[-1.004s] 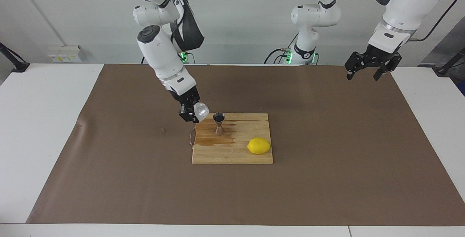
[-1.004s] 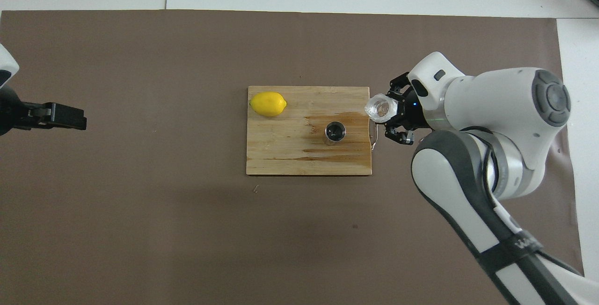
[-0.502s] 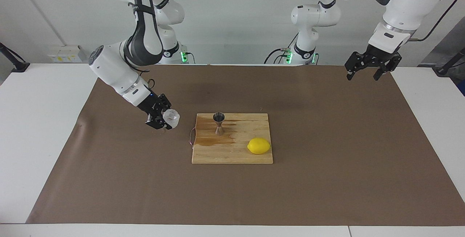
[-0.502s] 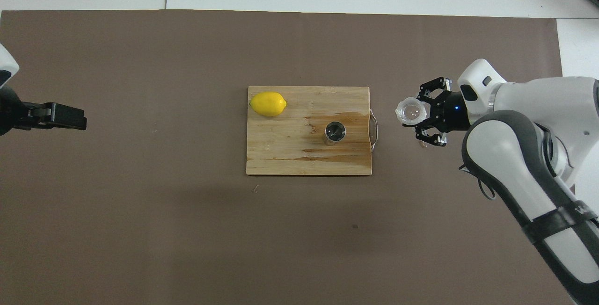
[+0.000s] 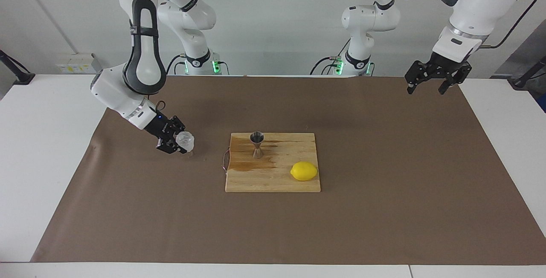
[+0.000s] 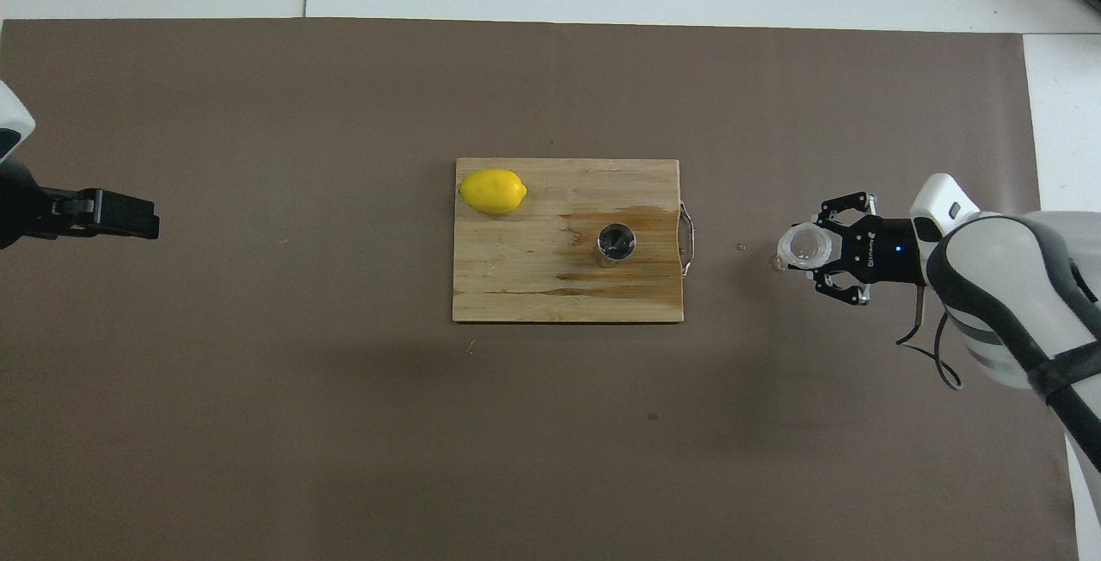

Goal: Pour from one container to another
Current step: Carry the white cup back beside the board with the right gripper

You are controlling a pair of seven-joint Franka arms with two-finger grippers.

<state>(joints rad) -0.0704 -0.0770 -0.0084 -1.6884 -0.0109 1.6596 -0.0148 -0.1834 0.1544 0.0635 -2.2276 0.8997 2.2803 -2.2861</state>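
Note:
My right gripper (image 5: 181,143) is shut on the small crinkled plastic cup (image 5: 185,140). It holds the cup upright, low over the brown mat, beside the cutting board toward the right arm's end of the table. I cannot tell whether the cup touches the mat. The overhead view shows the gripper (image 6: 815,249) and the cup's open mouth (image 6: 803,246). The steel jigger (image 5: 257,144) stands upright on the wooden cutting board (image 5: 273,180); it also shows in the overhead view (image 6: 617,244). My left gripper (image 5: 428,85) waits open and empty, high over the mat near the left arm's end.
A yellow lemon (image 5: 304,171) lies on the board's corner away from the robots, toward the left arm's end. The board (image 6: 533,286) has a wet stain around the jigger and a metal handle (image 6: 687,238) facing the cup. A brown mat (image 5: 384,209) covers the white table.
My right gripper has carried the cup from beside the jigger, off the board toward the right arm's end, lowered it and turned it upright. The left arm has not moved.

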